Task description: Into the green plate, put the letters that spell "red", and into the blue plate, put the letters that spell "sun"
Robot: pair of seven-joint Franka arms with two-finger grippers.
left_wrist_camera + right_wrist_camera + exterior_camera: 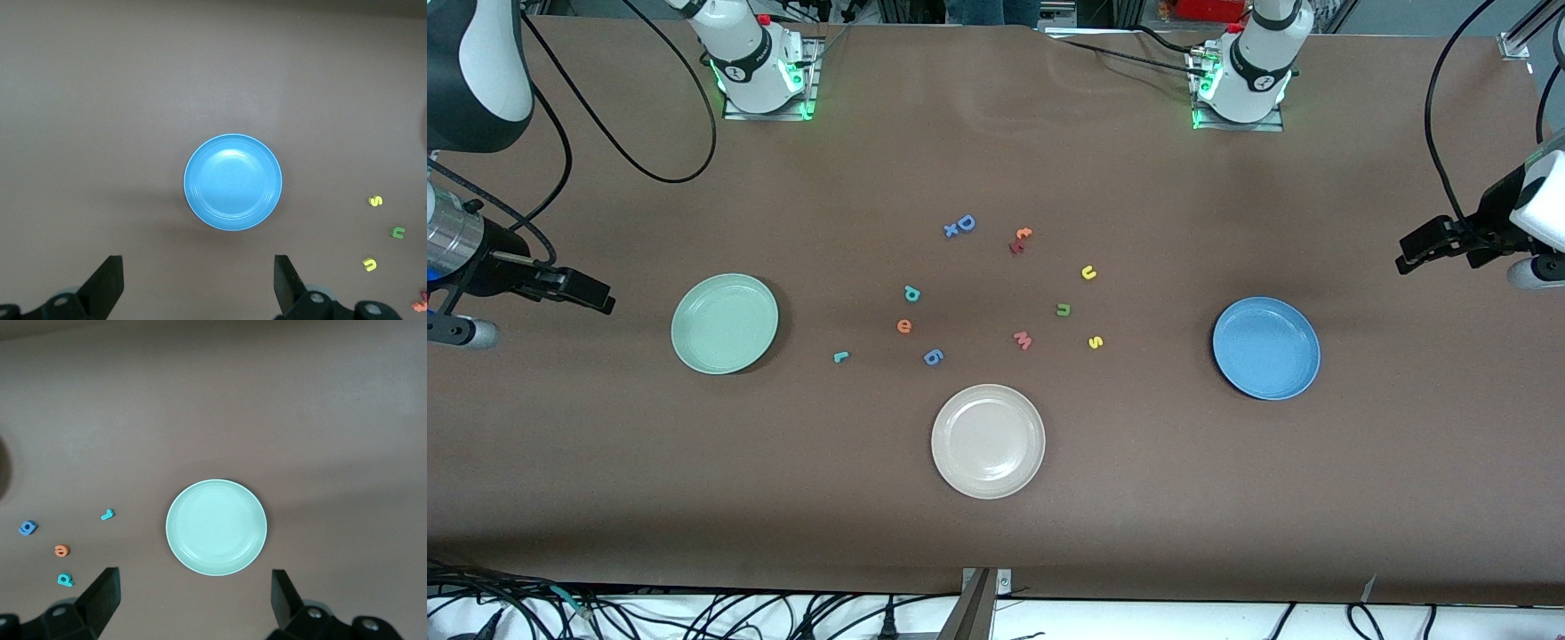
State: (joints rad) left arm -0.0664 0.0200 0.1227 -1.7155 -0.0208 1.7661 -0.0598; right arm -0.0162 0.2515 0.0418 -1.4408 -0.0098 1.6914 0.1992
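Nearest the front camera: round beige-white plate [988, 441] with a shallow rim, on the brown table covering [996, 524], holding nothing.

Next rank, farther from the camera: small blue foam 6 [933, 357]; tiny teal foam r [840, 357], toward the right arm's end of the table; pink foam w [1023, 340]; tiny yellow foam s [1096, 342], beside the w toward the left arm's end.

Same depth, at the ends: round pale mint-green plate [725, 323], shallow-rimmed and bare, toward the right arm's end; round medium-blue plate [1266, 348], same build and likewise bare, toward the left arm's end. All letters lie on the table between these two plates, none in either.

Farther: tiny orange foam e [904, 326]; olive-green foam n [1064, 310]; teal foam d [911, 293], just farther than the e; yellow foam u [1088, 273].

Farthest letters: small orange piece touching a dark red piece [1019, 240]; blue foam capital D [966, 223] with a small blue cross-shaped piece [951, 231] against it.

Grippers: right gripper [591, 293] raised at the right arm's end of the table, fingers spread wide, holding nothing, green plate centred in its wrist view. Left gripper [1418, 249] raised at the left arm's end, fingers likewise spread and empty, blue plate centred in its wrist view.
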